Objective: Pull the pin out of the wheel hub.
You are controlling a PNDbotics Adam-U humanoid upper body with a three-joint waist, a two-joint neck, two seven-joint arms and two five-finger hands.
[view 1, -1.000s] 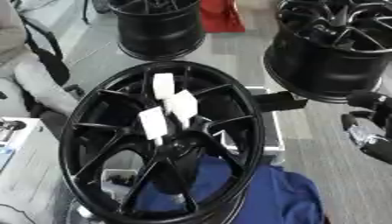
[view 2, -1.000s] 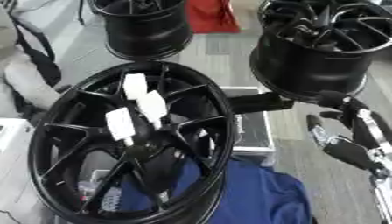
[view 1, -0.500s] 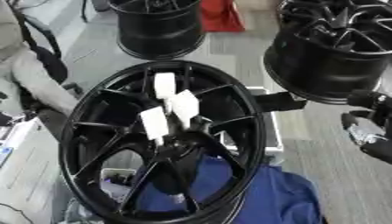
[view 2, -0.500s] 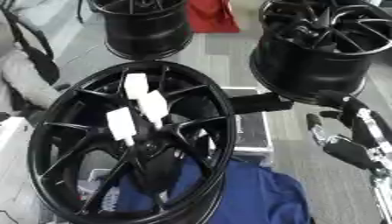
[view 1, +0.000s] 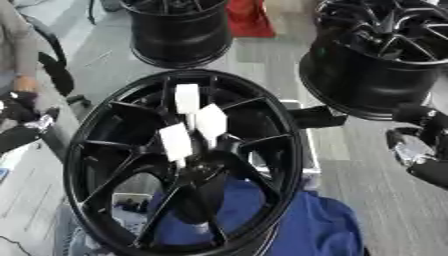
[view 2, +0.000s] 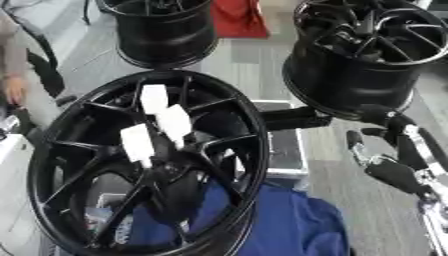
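A: What fills the view?

B: The black wheel hub (view 1: 184,165), lying face up over a blue cloth (view 1: 306,230). Two more black rims stand behind it, one straight back (view 1: 179,30) and one far right (view 1: 385,55).

A: And the pins?

B: Three white pins (view 1: 197,125) stick out near the hub's centre, along the spokes. None is out yet.

A: Where is the robot?

B: Its right hand (view 2: 389,155) hangs at the right edge, well apart from the hub, fingers relaxed and spread, holding nothing. At the left edge a dark shape (view 1: 22,127) shows, likely the left hand; I cannot tell how its fingers stand.

A: Anything different from a second ago?

B: The hub, pins and right hand sit as they did. Only that dark shape at the left has come into sight. I judge the reach has barely begun; the pull is all ahead.
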